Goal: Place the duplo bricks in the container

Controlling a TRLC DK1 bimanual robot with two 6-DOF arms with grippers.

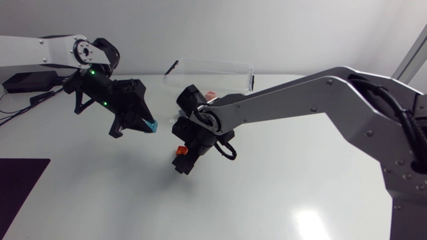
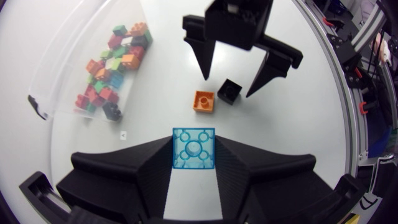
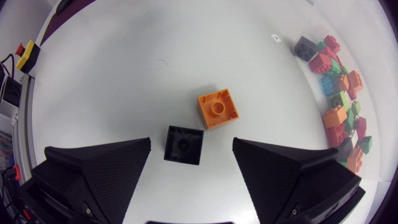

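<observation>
While the clear plastic container already holds a heap of mixed coloured bricks, three pieces remain outside it.

The left claw is clenched on a translucent blue square duplo brick. Its two broad fingers press the brick's opposite sides, and the hollow underside is turned toward the wrist. It holds the piece in the air, off to one side of the container and not yet over it. Gripping the flat side faces looks chosen so that the brick drops away cleanly once the fingers part above the container's opening.

The right claw is released, with its fingers spread wide. It hangs over two loose pieces lying on the white desk in front of the container: an orange square plastic brick and a black square plastic brick. The two lie just beside each other, corners near but apart as far as I can tell, with the orange one nearer the container.

The black brick sits roughly centred under the gap between the fingers, so I judge it to be the right arm's target. The wide spread leaves room to come down around it without nudging its orange neighbour.

The task looks well along, with only these three pieces left outside the container, so far as the views show.
</observation>
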